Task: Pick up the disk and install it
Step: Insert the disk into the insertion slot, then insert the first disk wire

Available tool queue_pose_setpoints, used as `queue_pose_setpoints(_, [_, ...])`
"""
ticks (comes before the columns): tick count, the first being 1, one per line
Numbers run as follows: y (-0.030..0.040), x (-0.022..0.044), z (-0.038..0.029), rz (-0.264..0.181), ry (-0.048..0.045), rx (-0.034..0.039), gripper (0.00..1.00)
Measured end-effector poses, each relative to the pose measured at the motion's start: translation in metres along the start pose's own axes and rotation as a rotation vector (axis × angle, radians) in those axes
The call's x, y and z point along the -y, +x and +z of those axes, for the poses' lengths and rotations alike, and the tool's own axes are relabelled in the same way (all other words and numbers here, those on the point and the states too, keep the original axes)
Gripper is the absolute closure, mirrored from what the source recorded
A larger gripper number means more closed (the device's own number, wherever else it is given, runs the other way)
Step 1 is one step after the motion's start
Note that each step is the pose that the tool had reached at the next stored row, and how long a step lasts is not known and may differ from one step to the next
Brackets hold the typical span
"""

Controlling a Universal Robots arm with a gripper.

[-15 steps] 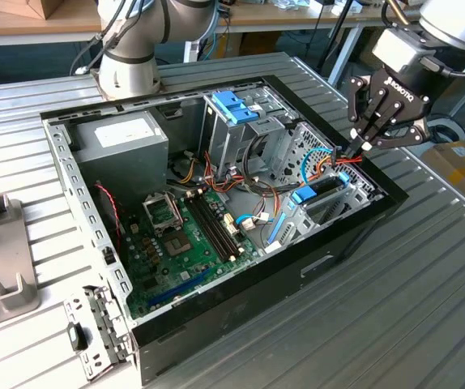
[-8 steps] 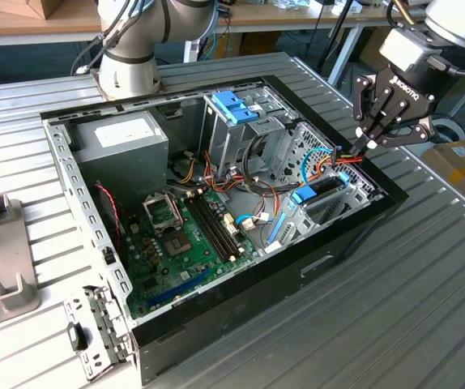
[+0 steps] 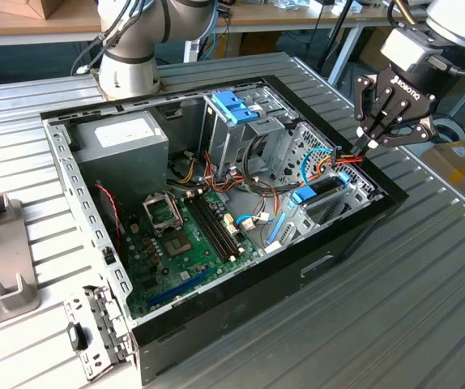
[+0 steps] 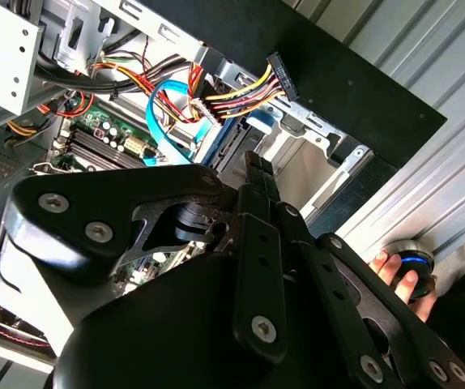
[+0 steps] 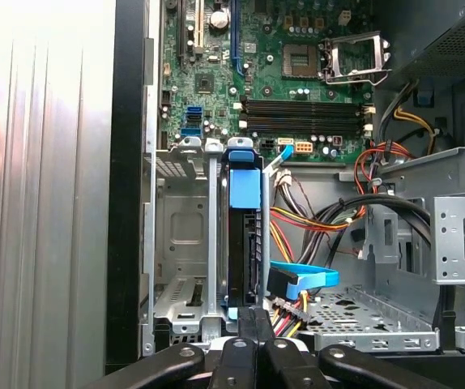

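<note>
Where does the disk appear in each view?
Exterior view: the disk stands on edge in the drive cage, at the case's end toward the exterior view's right.
First wrist view: on edge in the cage, blue bracket facing the camera.
Second wrist view: partly hidden inside the cage.
Shared landmark: green motherboard.

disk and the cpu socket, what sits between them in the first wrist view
In the first wrist view, the black RAM slots run across the green motherboard between the disk and the CPU socket.
</note>
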State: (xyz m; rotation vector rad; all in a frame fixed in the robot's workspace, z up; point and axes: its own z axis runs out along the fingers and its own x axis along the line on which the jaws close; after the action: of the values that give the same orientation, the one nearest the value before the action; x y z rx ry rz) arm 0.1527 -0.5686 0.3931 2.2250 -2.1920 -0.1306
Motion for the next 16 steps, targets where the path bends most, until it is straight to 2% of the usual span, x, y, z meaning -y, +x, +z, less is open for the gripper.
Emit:
queue_pose_setpoints(8, [0.0, 0.0001, 0.0, 0.0, 0.0, 0.0, 0.9])
queue_pose_setpoints(9, [0.0, 0.0002, 0.0, 0.0, 0.0, 0.0, 0.58])
queue_pose_setpoints(10, [-0.0002, 0.0079, 0.0001, -0.011, -0.0005, -0.0007, 0.52])
queue_pose_setpoints(11, [-0.0001, 0.0104, 0.0005, -0.02, -0.001, -0.0013, 0.52])
queue_pose_setpoints(12, [0.0, 0.0139, 0.0008, -0.057, -0.0028, -0.0039, 0.52])
queue_pose_setpoints(16, [0.0, 0.0159, 0.0011, -0.095, -0.0046, -0.0069, 0.52])
